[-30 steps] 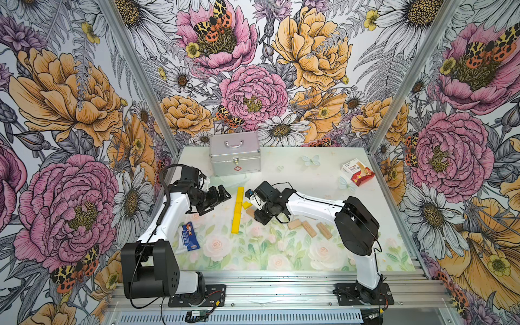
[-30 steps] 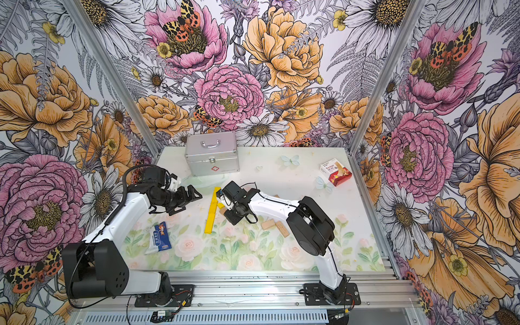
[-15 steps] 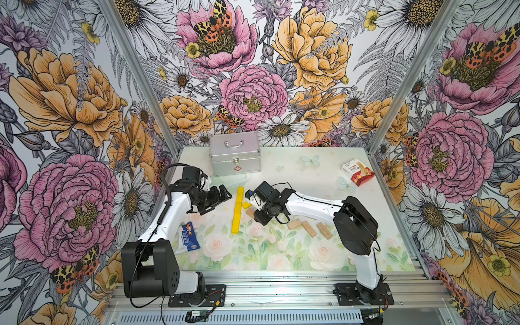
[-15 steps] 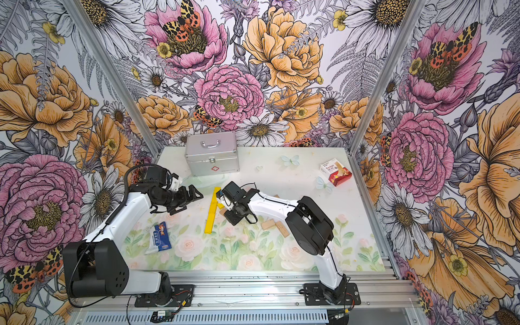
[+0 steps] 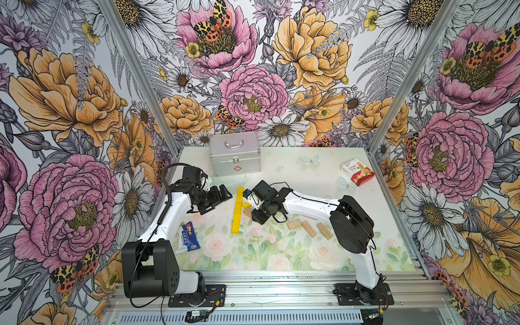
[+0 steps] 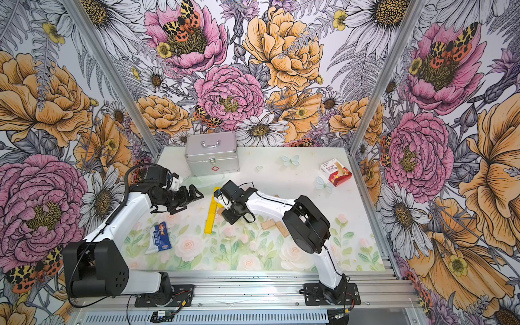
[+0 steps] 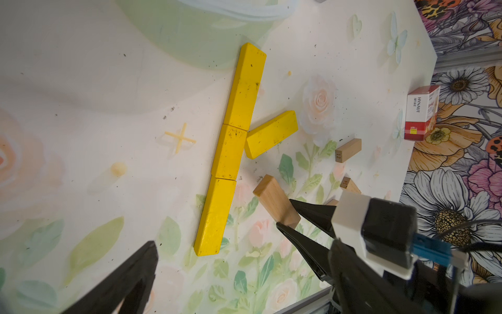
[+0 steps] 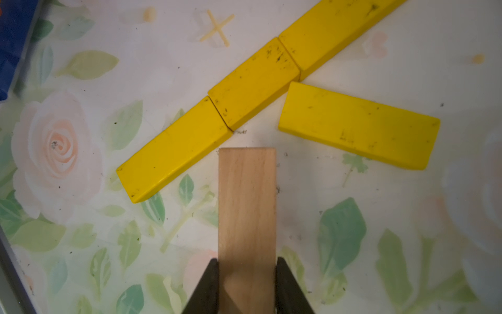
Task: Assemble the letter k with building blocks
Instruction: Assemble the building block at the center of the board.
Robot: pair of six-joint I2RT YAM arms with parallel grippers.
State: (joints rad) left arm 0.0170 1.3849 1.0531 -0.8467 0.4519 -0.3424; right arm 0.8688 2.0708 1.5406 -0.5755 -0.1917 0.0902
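– Along the front edge, what's there?
– Aluminium rail (image 5: 281, 292) carrying both arm bases. Beyond it the worktop (image 5: 281, 253): printed roses and green leaves near the front, paling to plain white toward the far edge.
– Nearest loose item?
– Blue-white sachet (image 5: 188, 236), flat, by the left edge. Three loose wood blocks (image 5: 308, 228) lie side by side right of centre, beside the right arm's elbow.
– The K?
– Mid-worktop, left of centre. Yellow stem (image 5: 237, 209): three yellow bars end to end, running front to far. A slanted yellow block (image 7: 271, 134) angles off its right side, corner at the stem; touching or just off, cannot tell.
– Grippers?
– Right gripper (image 8: 246, 262) clamped on a pale wood block (image 8: 246, 204), its free end just short of the stem, on the front side of the slanted bar. Left gripper (image 5: 219, 198) hangs left of the stem, jaws wide apart, nothing between.
– Far side?
– Silver case (image 5: 235, 157) at the far edge, left of middle. Red-and-white carton (image 5: 358, 175) near the far right corner. Floral wallpaper (image 5: 253, 92) on three walls: pink and orange blooms, spotted moths.
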